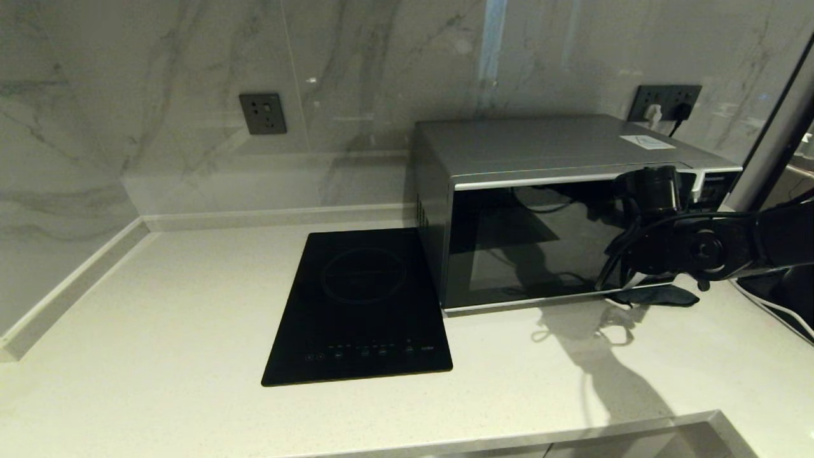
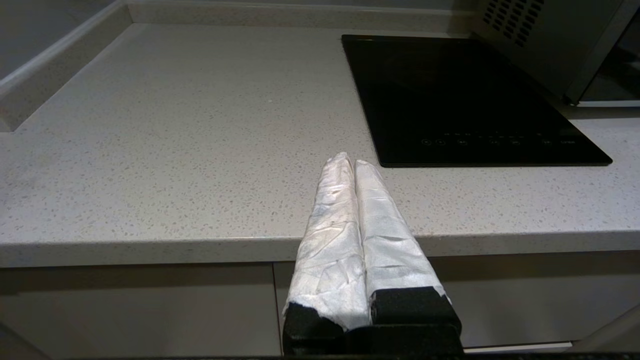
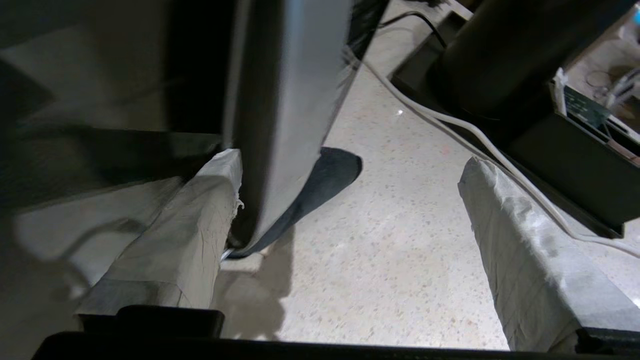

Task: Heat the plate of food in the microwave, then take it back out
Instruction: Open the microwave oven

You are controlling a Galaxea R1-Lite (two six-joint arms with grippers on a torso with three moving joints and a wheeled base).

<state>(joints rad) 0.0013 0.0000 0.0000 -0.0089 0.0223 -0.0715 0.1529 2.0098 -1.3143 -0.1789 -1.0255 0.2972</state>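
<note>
The silver microwave [image 1: 559,149] stands at the back right of the counter, and its dark glass door [image 1: 521,248] looks closed. My right gripper [image 1: 633,277] is at the door's right side, by the curved silver handle [image 3: 295,100]. In the right wrist view the right gripper [image 3: 350,165] is open. The handle runs between its fingers, close against one taped finger [image 3: 200,220], and the other finger [image 3: 505,225] stands far off. The left gripper [image 2: 353,161] is shut on nothing, parked in front of the counter's edge. The plate of food is out of view.
A flat black induction cooktop [image 1: 359,305] lies to the left of the microwave. A black post [image 1: 772,133] and a white cable [image 1: 779,318] are at the far right. Wall outlets [image 1: 262,113] sit on the marble backsplash. Low marble ledges border the counter at the left and back.
</note>
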